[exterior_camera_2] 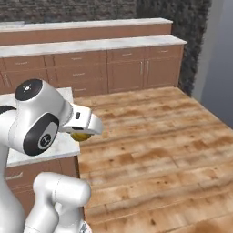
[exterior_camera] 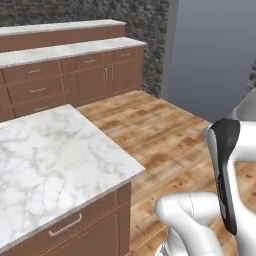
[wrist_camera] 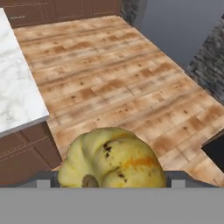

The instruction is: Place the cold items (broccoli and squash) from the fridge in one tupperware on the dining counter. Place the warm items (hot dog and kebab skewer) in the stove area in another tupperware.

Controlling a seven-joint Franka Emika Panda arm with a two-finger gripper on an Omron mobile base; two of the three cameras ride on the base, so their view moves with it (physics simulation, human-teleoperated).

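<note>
The squash (wrist_camera: 113,160), a yellow ribbed ball with orange patches and a brown stem scar, sits close to the camera at the bottom of the hand view. My gripper (wrist_camera: 112,178) is shut on the squash and holds it above the wooden floor. From the right base view the squash (exterior_camera_2: 81,135) peeks out yellow under the white hand, with the gripper (exterior_camera_2: 83,133) beside the marble top's corner. The broccoli, fridge, both tupperware trays and stove are out of view.
A marble-topped cabinet (exterior_camera: 55,160) with drawers stands at left, and its corner (wrist_camera: 17,100) lies left of the squash. Brown cabinets (exterior_camera_2: 113,68) line the grey stone back wall. Open wooden floor (exterior_camera_2: 159,136) stretches right. A dark corner (wrist_camera: 215,151) juts in at right.
</note>
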